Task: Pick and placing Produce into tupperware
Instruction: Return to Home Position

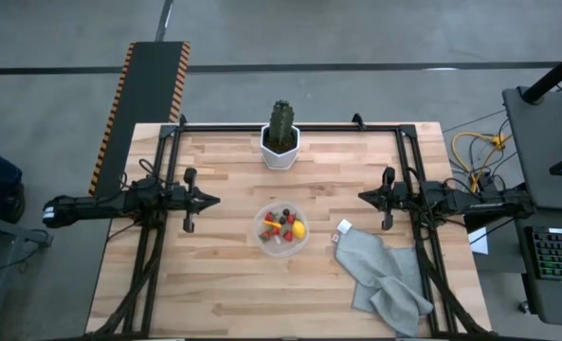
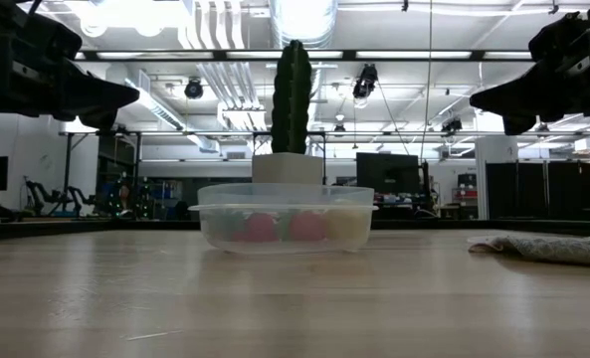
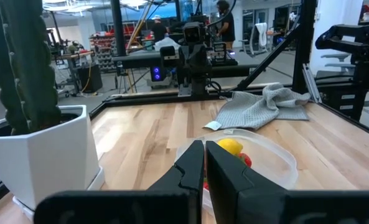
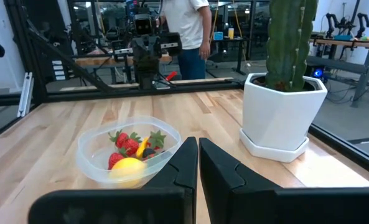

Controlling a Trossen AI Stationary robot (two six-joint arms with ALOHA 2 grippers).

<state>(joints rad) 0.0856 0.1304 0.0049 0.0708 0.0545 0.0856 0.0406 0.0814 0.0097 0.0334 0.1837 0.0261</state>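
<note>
A cactus (image 1: 281, 120) in a white pot (image 1: 280, 152) stands behind the tub (image 1: 259, 220), near the counter's (image 1: 214, 284) far edge. A grey cloth (image 1: 385, 277) lies just beside the tub on my right arm's side. The round clear tub sits mid-counter, mouth up, holding strawberries (image 1: 273, 225), a lemon (image 1: 299, 229) and dark berries (image 1: 287, 219). My left tool (image 1: 215, 200) and right tool (image 1: 361, 196) hover on either side, well apart from it, each with fingers pressed together. Plain wood runs from the tub to the near edge.
</note>
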